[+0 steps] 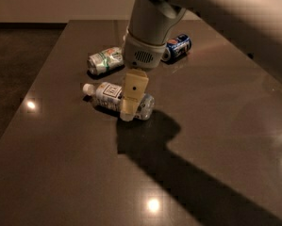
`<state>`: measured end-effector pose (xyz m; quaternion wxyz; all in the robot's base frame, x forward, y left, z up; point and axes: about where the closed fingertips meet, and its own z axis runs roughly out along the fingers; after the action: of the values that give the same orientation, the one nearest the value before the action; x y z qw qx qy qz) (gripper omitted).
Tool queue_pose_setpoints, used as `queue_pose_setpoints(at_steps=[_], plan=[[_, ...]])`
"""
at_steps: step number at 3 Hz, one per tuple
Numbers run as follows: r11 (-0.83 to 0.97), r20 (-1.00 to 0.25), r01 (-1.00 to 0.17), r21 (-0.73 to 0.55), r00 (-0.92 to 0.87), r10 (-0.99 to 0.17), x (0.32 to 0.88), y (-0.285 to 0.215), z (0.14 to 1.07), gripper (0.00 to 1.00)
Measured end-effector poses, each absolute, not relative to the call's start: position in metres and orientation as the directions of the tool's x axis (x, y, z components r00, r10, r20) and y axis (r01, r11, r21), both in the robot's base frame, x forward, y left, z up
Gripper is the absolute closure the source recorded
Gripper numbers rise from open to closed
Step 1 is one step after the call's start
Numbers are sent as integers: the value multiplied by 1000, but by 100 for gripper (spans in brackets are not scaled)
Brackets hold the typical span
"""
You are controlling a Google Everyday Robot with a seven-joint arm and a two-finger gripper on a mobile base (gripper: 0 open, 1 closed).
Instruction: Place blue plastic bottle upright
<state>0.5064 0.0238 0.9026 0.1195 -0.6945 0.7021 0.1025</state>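
The blue plastic bottle (113,98) lies on its side on the dark table (211,140), white cap pointing left, label with a dark square mark facing up. My gripper (129,108) hangs from the pale arm and points down over the bottle's right half, its tan fingers (132,95) in front of the bottle's body and still above the table. The bottle's base end shows just right of the gripper.
A dented green-and-silver can (105,60) lies behind the bottle to the left. A dark blue soda can (177,46) lies at the back, partly hidden by my arm. The table's left edge runs diagonally; floor lies beyond it.
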Motion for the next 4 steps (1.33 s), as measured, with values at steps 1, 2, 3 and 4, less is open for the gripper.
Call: queue_pose_setpoints(at_steps=[1, 2, 3, 4], plan=[[14, -261, -999, -32, -5, -965, 517, 34, 890, 0], [8, -235, -1000, -17, -4, -972, 527, 43, 879, 0], [5, -208, -1000, -7, -4, -978, 534, 50, 870, 0], [9, -187, -1000, -3, -8, -982, 539, 56, 864, 0]])
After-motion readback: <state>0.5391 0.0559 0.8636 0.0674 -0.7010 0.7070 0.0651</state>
